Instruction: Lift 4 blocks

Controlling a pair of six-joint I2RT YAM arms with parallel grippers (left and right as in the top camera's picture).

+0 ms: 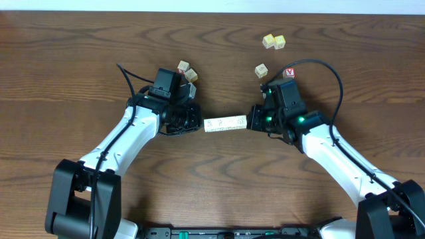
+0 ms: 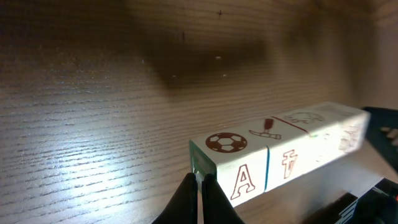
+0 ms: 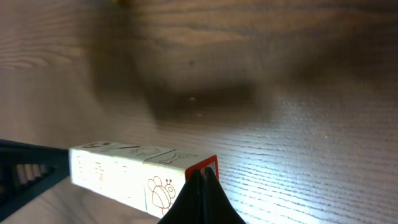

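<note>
Pale wood bar: the blocks (image 1: 226, 124) make one short row, end to end, held between my two wrists near the middle of the table (image 1: 60, 60).
Left jaws: clenched, nothing between them. Their closed tips press flat on the end cube with the football print.
Right jaws: clenched and empty too, tips butted on the opposite end face, the red-edged one beside the bee print.
Hold: I judge this a squeeze from both ends, not a pinch on any single cube.
Height: both wrist views show a soft shadow on the wood apart from the bar, so I judge the row is off the table. How high, I cannot tell.
Done: row lined up, clamped and apparently raised.
Left: little beyond even pressure from both ends, since I judge a joint could buckle.
Farther off: two cubes (image 1: 186, 70) lie by my left wrist. A pale cube (image 1: 261, 70) and a red-faced cube (image 1: 289, 73) lie by my right. A yellow pair (image 1: 273, 42) lies farthest, and all are apart from the bar.
</note>
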